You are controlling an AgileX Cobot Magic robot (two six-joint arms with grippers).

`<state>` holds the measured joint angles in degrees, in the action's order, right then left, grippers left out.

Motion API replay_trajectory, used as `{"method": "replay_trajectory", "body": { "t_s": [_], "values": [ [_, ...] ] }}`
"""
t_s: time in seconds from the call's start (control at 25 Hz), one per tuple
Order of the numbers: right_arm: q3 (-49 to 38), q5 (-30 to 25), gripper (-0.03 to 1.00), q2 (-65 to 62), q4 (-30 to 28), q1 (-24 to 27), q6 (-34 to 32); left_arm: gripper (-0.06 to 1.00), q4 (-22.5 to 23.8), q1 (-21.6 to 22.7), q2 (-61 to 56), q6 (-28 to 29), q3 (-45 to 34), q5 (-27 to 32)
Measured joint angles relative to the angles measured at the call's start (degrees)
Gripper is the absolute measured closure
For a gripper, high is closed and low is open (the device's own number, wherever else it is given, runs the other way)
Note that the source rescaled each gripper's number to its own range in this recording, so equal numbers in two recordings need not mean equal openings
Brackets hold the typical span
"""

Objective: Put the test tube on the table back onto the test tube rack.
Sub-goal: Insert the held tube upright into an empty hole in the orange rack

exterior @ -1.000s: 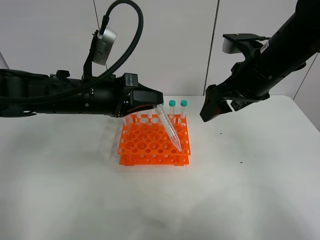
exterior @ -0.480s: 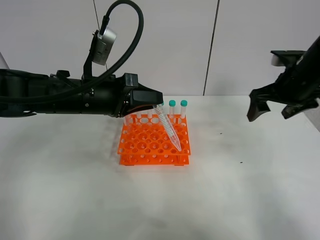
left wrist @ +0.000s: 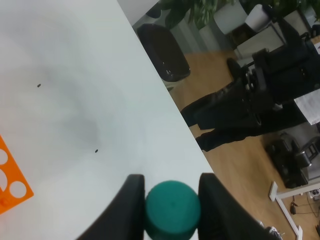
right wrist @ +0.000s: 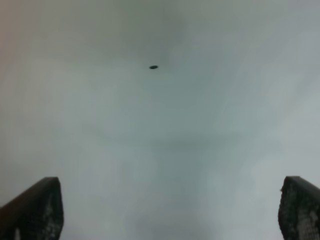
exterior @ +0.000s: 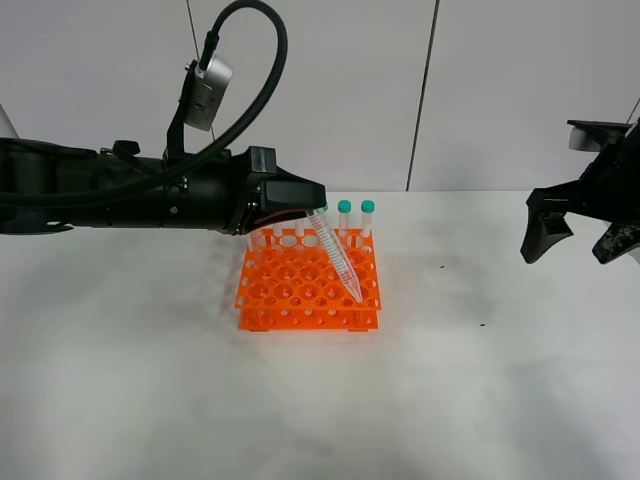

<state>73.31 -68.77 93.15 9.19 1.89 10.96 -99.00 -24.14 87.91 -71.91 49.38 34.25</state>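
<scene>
Our left tool point(exterior: 310, 206) clamps the test tube point(exterior: 338, 256) tilted over the test tube rack point(exterior: 296, 292); our right tool point(right wrist: 172, 182) gapes empty.

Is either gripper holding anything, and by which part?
The left gripper holds the test tube by its teal cap end, tip slanting down toward the test tube rack. The right gripper holds nothing.

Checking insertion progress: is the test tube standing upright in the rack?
No, the test tube leans at a slant over the test tube rack, its cap clamped in the left gripper.
</scene>
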Motion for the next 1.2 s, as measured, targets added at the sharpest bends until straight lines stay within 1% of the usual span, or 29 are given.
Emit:
{"method": "replay_trajectory", "body": {
  "t_s": [0.08, 0.32, 0.44, 0.56, 0.68, 0.76, 0.88, 1.08, 1.2],
  "values": [
    [0.0, 0.0, 0.03, 0.0, 1.06, 0.0, 0.43, 0.94, 0.0, 0.0, 0.0, 0.0, 0.0, 0.0],
    [0.0, -0.22, 0.03, -1.03, 1.24, 0.0, 0.56, 0.94, 0.0, 0.0, 0.0, 0.0, 0.0, 0.0],
    [-0.16, -0.61, 0.03, -2.75, -0.08, 0.0, -0.06, 0.94, 0.0, 0.0, 0.0, 0.0, 0.0, 0.0],
    [-2.88, -0.56, 0.03, -6.71, -2.06, 0.0, -1.46, 0.94, 0.0, 0.0, 0.0, 0.0, 0.0, 0.0],
    [-9.37, -0.61, 0.03, -13.78, -2.25, 0.0, -2.03, 0.94, 0.0, 0.0, 0.0, 0.0, 0.0, 0.0],
    [-15.32, -0.62, 0.03, -20.36, -2.46, 0.0, -2.19, 0.94, 0.0, 0.0, 0.0, 0.0, 0.0, 0.1],
    [-24.02, -0.78, 0.06, -30.78, -2.45, 0.0, -2.23, 0.94, 0.0, 0.0, 0.0, 0.0, 0.0, 0.37],
    [-37.0, 4.42, 0.06, -50.39, -2.51, 0.0, -2.66, 0.94, 0.0, 0.0, 0.0, 0.0, 0.0, 0.37],
    [-42.66, 5.9, 0.06, -61.8, -2.58, 0.0, -2.85, 0.94, 0.0, 0.0, 0.0, 0.0, 0.0, 0.37]
  ]
}}
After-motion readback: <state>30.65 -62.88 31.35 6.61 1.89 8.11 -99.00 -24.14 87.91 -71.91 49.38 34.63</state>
